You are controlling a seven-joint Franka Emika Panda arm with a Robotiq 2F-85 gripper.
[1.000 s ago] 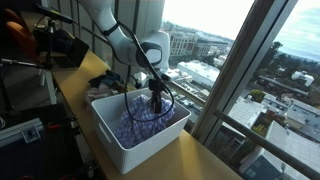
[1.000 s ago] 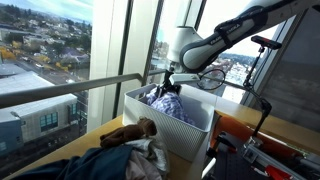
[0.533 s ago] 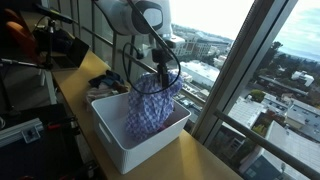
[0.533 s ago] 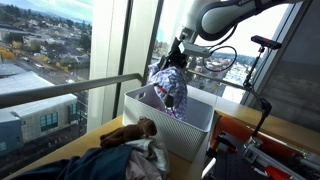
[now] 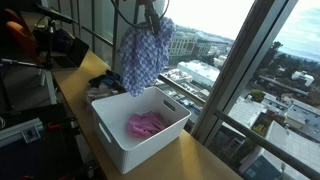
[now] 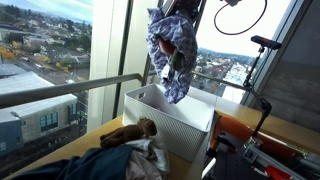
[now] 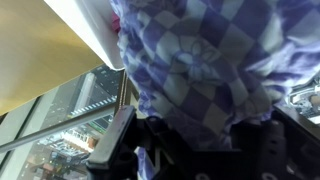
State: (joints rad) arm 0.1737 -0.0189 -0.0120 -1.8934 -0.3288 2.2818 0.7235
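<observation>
Fingers (image 5: pixel 152 10) pinch the checked cloth (image 5: pixel 142 55) tight at the frame's top, high above the white bin (image 5: pixel 150 145). A thin pinch might slip, and the swinging tail could miss the rim and land on the bench (image 5: pixel 78 85)

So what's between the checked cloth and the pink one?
Nothing: in an exterior view the checked cloth hangs above the pink cloth, only bare inside of the white bin between.

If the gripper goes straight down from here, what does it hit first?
Apart from the checked cloth that it holds, the gripper would probably meet the pink garment lying in the white bin below, though depth is unclear.
</observation>
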